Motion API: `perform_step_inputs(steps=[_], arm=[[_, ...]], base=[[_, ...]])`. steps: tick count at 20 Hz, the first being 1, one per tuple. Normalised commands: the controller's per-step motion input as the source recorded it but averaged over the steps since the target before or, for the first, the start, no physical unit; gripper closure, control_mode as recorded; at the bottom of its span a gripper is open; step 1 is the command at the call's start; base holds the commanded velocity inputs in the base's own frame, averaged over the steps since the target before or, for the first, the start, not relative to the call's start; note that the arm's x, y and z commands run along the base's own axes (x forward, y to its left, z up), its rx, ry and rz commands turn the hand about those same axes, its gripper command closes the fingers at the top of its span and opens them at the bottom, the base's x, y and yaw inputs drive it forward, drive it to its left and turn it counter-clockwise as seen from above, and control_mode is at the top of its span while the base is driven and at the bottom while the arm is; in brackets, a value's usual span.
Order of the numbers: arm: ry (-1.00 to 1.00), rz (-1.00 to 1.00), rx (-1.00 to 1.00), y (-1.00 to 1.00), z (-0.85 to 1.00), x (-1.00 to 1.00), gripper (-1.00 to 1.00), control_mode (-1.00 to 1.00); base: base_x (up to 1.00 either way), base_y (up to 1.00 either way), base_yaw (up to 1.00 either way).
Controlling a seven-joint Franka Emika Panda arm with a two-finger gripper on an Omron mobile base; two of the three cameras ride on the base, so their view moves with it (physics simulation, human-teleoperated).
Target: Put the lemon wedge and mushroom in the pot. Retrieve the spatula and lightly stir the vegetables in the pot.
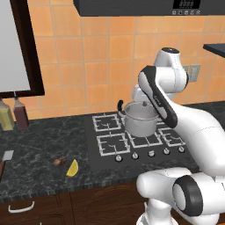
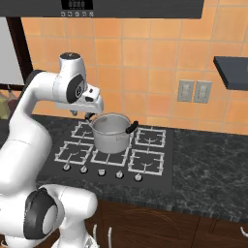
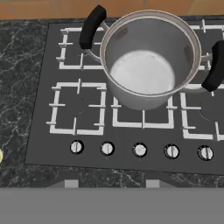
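Note:
The steel pot stands on the hob's middle burners, empty inside, with its black handles to either side. My gripper hovers above the pot's near left side, open, with nothing between its tips. Out on the dark counter left of the hob lies the yellow lemon wedge, and a sliver of it shows at the hand view's left edge. The brown mushroom sits just left of the wedge. The spatula lies at the far left counter edge, grey blade up.
Two sauce bottles stand against the wall at the back left. The black hob has a row of knobs along its front. A range hood hangs overhead, and a dark shelf juts out at the right.

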Motion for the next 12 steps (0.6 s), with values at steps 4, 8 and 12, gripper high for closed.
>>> perform_step_inputs(steps=[4, 8, 12], arm=[[0.0, 0.0, 0.0, 0.09, 0.0, -0.18, -1.0, -1.0], [-0.02, 0.04, -0.09, 0.82, -0.13, -0.53, -1.0, -1.0], [0.0, 0.01, -0.07, 1.0, -0.35, -0.36, -1.0, -1.0]], base=[[0.0, 0.0, 0.0], [0.0, 0.0, 0.0], [0.0, 0.0, 0.0]])
